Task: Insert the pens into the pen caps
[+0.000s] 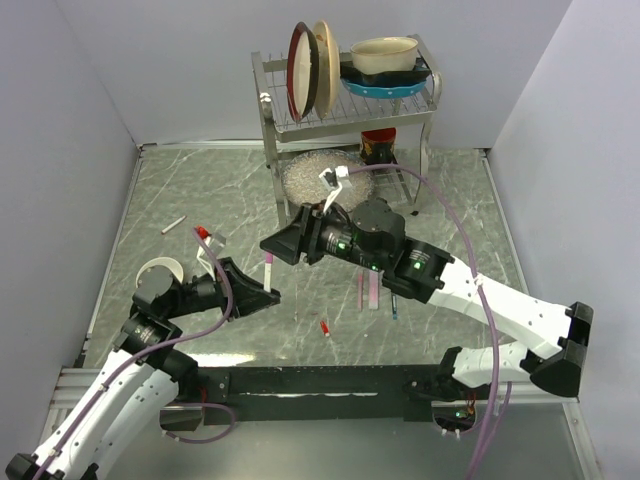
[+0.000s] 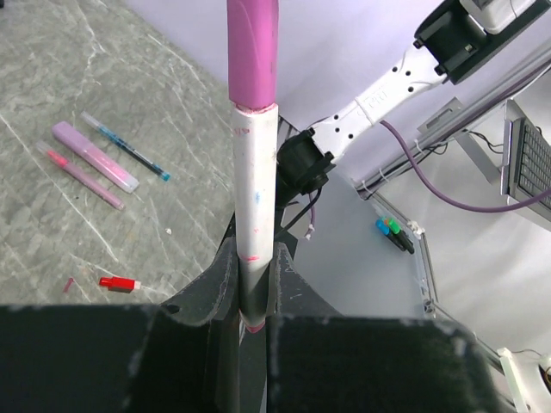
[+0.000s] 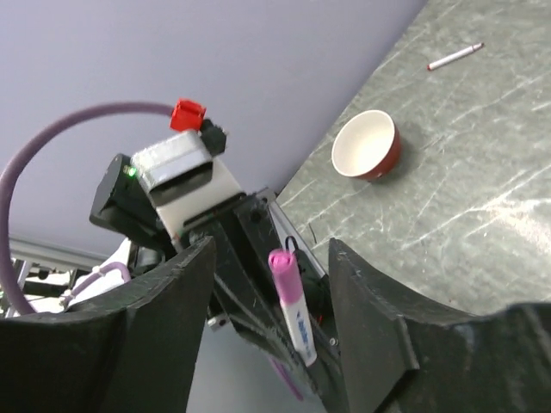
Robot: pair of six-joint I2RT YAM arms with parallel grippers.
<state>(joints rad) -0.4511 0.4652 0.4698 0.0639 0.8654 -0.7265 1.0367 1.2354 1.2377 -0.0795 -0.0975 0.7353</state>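
Left gripper (image 2: 254,284) clenched on white pen (image 2: 256,198), upright between my jaws. Magenta cap (image 2: 253,52) on tip, above jaws. Right gripper (image 3: 271,258) released, jaws wide either side of cap, not touching. Cap looks seated, though seam is hard to judge. Close right gripper on cap, no sideways knock; left grip firm.

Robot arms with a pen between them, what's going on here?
The left gripper is shut on a white pen, gripping its lower end. A pink cap already sits on the pen's other end. The right gripper is open, its jaws on either side of that capped end. Other pens and a loose red cap lie on the table, not yet paired.
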